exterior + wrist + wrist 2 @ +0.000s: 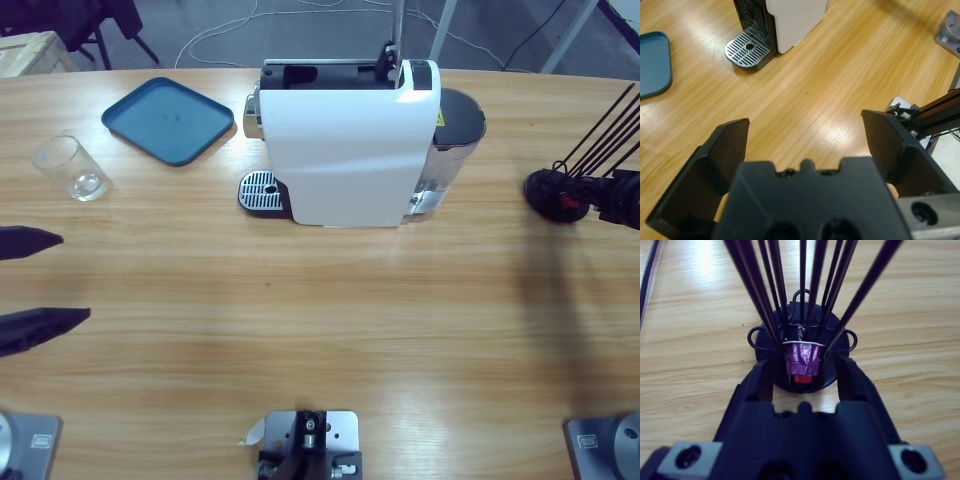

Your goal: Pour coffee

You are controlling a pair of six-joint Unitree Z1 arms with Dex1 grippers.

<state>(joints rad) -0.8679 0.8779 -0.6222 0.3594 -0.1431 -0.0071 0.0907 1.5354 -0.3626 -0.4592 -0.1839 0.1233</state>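
Straight ahead of the right gripper (805, 371), jaws spread to either side of it but not yet closed, purple capsule (801, 358) standing upright at the foot of the black wire rack (801, 310), far from the wide-open left gripper (805, 135).

Capsule holder (801, 347): black wire rack on a round base, standing on the wooden table (695, 365).
Capsule (802, 357): purple, lowest in the rack.
Right gripper (802, 371): jaws apart, either side of the capsule.
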